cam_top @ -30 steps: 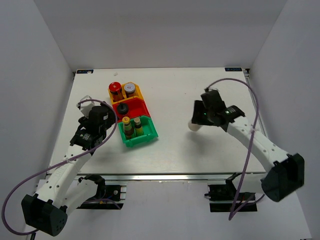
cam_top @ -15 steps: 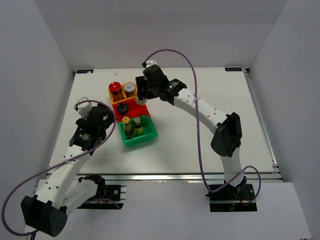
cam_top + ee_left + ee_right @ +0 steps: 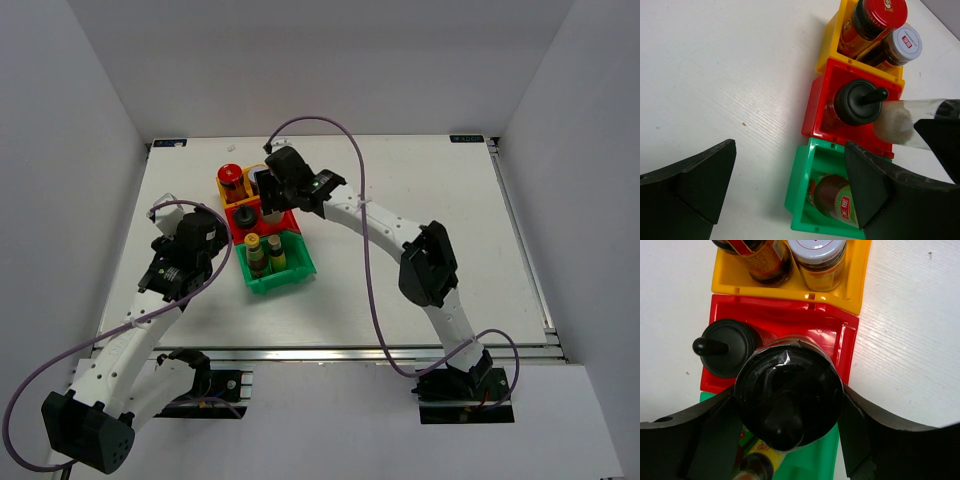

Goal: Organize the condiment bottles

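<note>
My right gripper point(image 3: 271, 190) point(image 3: 788, 412) is shut on a black-lidded jar point(image 3: 788, 400) of white contents point(image 3: 899, 122), held above the red bin point(image 3: 790, 320) point(image 3: 272, 217). A second black-lidded jar point(image 3: 722, 347) point(image 3: 857, 102) point(image 3: 246, 214) stands in that bin's left half. The red-capped jar point(image 3: 230, 175) point(image 3: 880, 15) and the silver-capped jar point(image 3: 905, 42) point(image 3: 817, 257) stand in the yellow bin point(image 3: 855, 290). A yellow-capped bottle and a beige-capped bottle stand in the green bin point(image 3: 285, 270) point(image 3: 812, 200). My left gripper point(image 3: 178, 262) point(image 3: 790, 185) is open and empty, left of the bins.
The three bins sit in a row, yellow farthest, red in the middle, green nearest, left of the table's middle. The right arm point(image 3: 380, 225) stretches across the table from the right. White walls stand on three sides.
My right arm swung from the right half of the table to the bins, carrying the jar, and now hangs over the red bin. The left arm has not moved.
</note>
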Action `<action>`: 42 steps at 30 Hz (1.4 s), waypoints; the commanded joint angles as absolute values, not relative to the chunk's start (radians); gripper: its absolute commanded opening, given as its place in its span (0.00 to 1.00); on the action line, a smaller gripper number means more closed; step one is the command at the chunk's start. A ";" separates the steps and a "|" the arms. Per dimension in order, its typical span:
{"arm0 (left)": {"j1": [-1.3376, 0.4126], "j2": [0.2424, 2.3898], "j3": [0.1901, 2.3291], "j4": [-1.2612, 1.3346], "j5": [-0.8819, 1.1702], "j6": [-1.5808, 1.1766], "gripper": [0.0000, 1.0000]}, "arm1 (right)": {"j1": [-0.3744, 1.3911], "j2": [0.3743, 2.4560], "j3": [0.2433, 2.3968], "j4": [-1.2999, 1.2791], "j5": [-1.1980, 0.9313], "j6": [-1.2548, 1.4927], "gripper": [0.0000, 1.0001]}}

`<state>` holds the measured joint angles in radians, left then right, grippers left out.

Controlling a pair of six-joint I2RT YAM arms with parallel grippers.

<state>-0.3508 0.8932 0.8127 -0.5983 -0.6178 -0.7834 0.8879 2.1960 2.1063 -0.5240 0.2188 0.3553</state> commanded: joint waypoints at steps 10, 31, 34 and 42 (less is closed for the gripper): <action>-0.353 0.874 0.827 -0.589 -0.627 -0.787 0.98 | 0.897 2.295 2.198 -0.436 0.242 0.347 0.39; -0.353 0.859 0.821 -0.594 -0.615 -0.787 0.98 | 0.908 2.146 2.203 -0.465 0.215 0.362 0.89; -0.354 0.856 0.827 -0.595 -0.611 -0.788 0.98 | 0.911 2.089 2.195 -0.479 0.238 0.344 0.89; -0.353 0.850 0.854 -0.624 -0.597 -0.796 0.98 | 0.907 1.719 1.844 -0.488 0.414 0.276 0.89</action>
